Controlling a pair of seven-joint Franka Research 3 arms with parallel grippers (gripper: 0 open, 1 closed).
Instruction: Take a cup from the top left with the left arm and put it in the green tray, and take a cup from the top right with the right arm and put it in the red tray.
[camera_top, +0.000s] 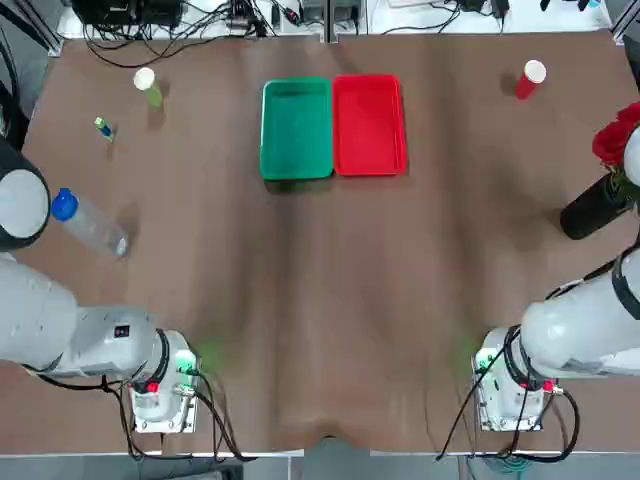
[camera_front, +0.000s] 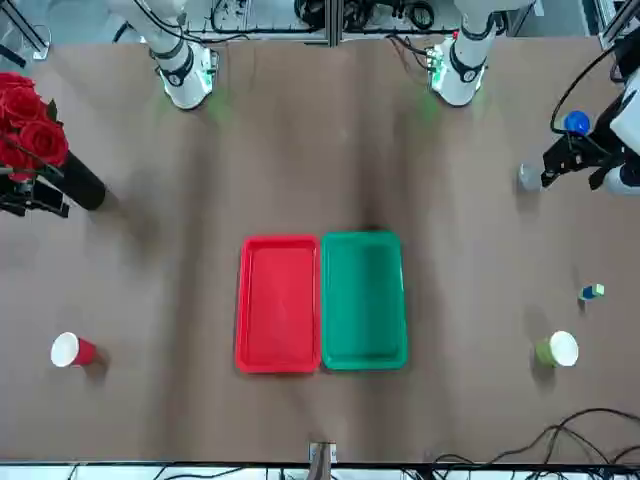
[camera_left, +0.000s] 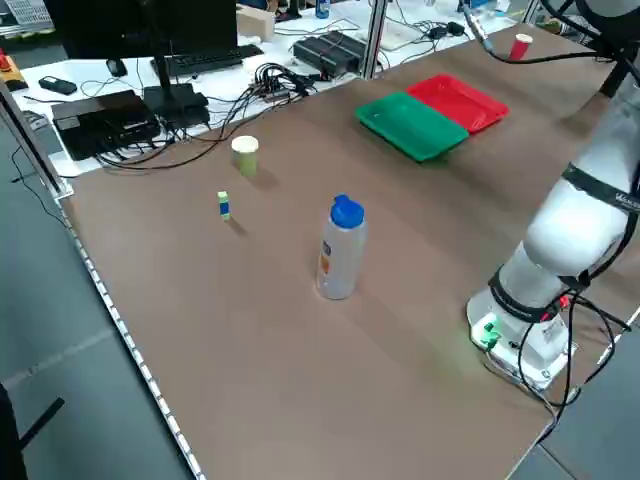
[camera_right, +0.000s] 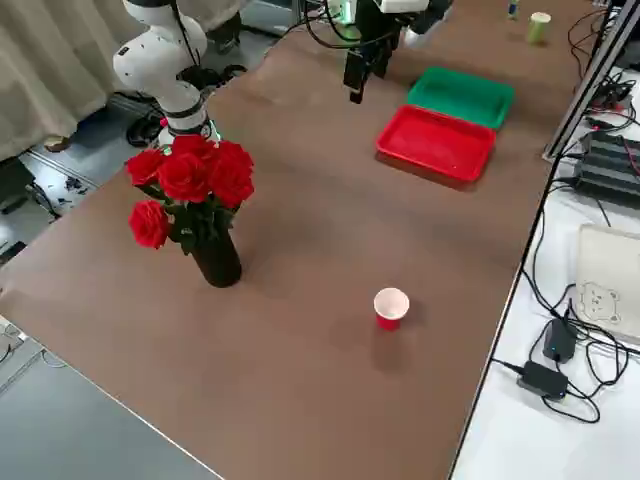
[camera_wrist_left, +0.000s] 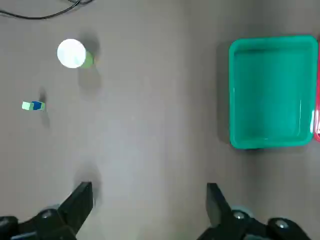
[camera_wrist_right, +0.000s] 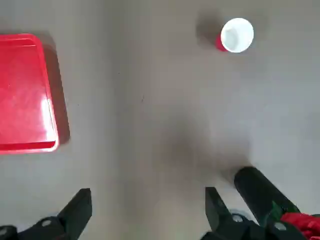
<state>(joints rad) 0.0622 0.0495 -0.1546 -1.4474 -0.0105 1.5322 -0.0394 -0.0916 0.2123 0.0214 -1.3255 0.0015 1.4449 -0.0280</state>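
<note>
A green cup (camera_top: 149, 86) stands upright at the table's far left, also seen in the left wrist view (camera_wrist_left: 73, 53). At the far right stands a red cup (camera_top: 529, 78), seen again from the right wrist (camera_wrist_right: 235, 36). The green tray (camera_top: 296, 130) and red tray (camera_top: 369, 126) lie side by side at the far middle, both with nothing in them. My left gripper (camera_wrist_left: 147, 200) hangs open high over the table's left side, well short of the green cup. My right gripper (camera_wrist_right: 147, 205) hangs open high over the right side, near the vase and short of the red cup.
A clear bottle with a blue cap (camera_top: 88, 222) stands at the left, under my left arm. A small green-and-blue block (camera_top: 103, 127) lies near the green cup. A black vase of red roses (camera_top: 605, 185) stands at the right edge. Cables run along the far edge.
</note>
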